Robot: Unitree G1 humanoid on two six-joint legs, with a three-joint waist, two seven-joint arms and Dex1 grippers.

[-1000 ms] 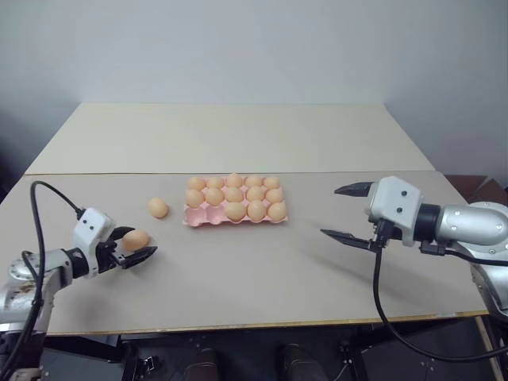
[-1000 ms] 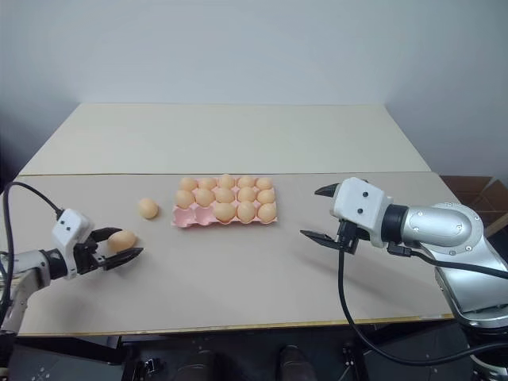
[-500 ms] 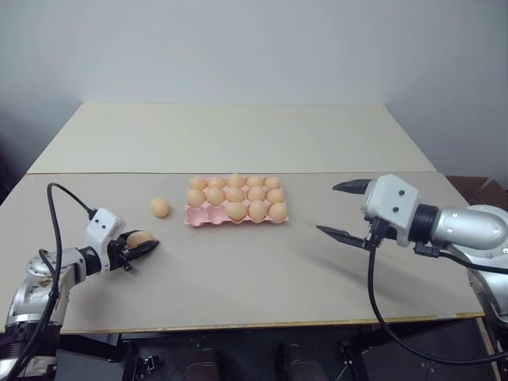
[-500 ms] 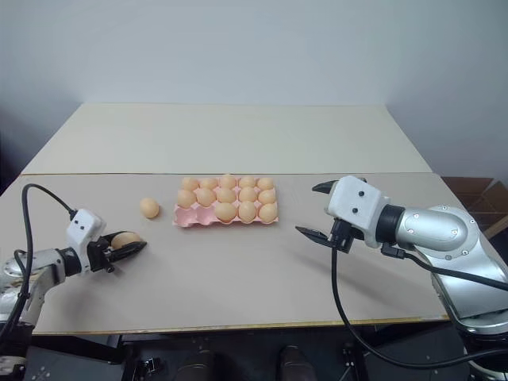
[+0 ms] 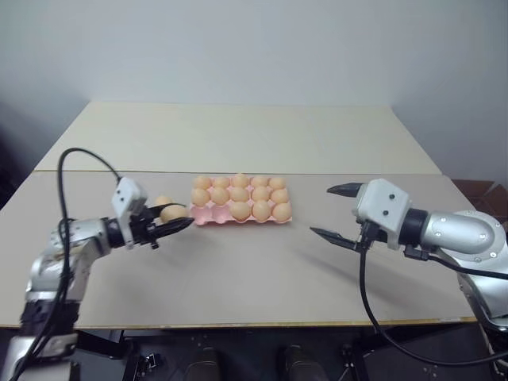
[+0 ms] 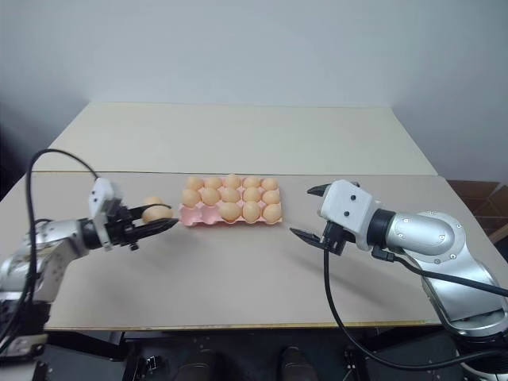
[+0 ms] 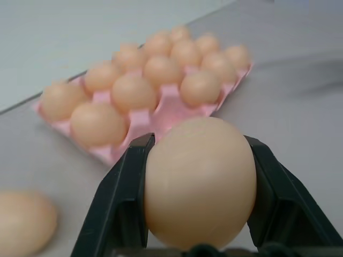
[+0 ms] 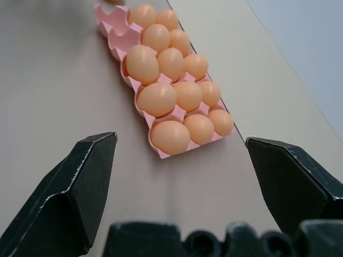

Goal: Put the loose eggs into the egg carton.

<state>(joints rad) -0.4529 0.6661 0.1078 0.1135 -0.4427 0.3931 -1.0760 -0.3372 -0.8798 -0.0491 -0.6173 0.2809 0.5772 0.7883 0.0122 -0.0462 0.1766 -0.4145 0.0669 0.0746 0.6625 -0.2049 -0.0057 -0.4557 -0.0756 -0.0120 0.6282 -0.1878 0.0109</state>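
A: Right, your left gripper (image 5: 176, 225) is clamped on one egg (image 7: 199, 182), held above the table (image 5: 254, 270) just off the left end of the pink carton (image 5: 208, 216).

B: And the other loose egg?

A: You have a second egg (image 6: 152, 202) lying on the table right behind the held one, near the carton's left end. From the left wrist it sits low beside the fingers (image 7: 115, 206), apart from them.

B: Carton state?

A: Your carton is near the middle of the table, most cups filled. The two front cups at its left end look bare pink.

B: Right side?

A: Your right gripper (image 6: 313, 214) hangs over the table to the right of the carton, well apart from it, fingers (image 8: 80, 182) spread wide with nothing between them, pointing toward the carton.
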